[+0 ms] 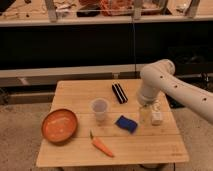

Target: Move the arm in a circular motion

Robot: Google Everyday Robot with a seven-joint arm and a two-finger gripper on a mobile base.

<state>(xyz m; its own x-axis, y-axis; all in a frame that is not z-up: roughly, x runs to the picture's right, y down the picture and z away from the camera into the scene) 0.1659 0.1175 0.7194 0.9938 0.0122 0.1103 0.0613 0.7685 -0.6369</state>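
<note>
White arm [172, 85] mid-circle over the table [75, 92]

Gripper [148, 111] hangs high beside the sponge [126, 123]; can't tell its grip. Best sweep wide, staying above the cup [99, 109].

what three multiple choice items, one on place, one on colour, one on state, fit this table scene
1. Where is the gripper?
A. over the table's right side by the small bottle
B. over the bowl
C. off the table

2. What colour is the sponge?
A. green
B. blue
C. red

3. How does the clear cup stand?
A. tipped over
B. inside the bowl
C. upright

Answers: 1 A, the arm reaches down there; 2 B, it shows blue; 3 C, its mouth faces up, apart from the orange bowl.
</note>
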